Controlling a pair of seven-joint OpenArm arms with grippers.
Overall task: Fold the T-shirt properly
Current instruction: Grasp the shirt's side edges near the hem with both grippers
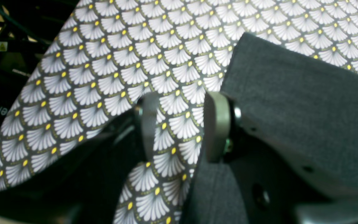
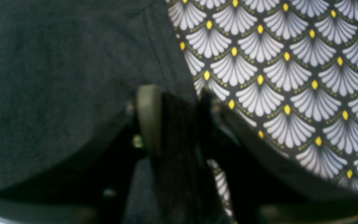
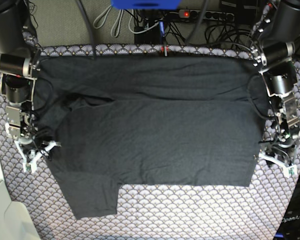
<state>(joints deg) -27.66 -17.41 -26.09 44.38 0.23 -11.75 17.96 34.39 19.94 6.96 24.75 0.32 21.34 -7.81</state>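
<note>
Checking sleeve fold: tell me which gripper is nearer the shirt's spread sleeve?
Right gripper, at the T-shirt's sleeve side. Left gripper sits at the opposite edge.

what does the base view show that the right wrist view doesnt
Only the base view shows the whole T-shirt spread flat with one sleeve sticking out at the near edge, both arms at its sides, the left end effector, and cables behind the table. Only the right wrist view shows, close up, dark fabric between the fingers of the right end effector. Both show the shirt lying on the scallop-print cloth.
</note>
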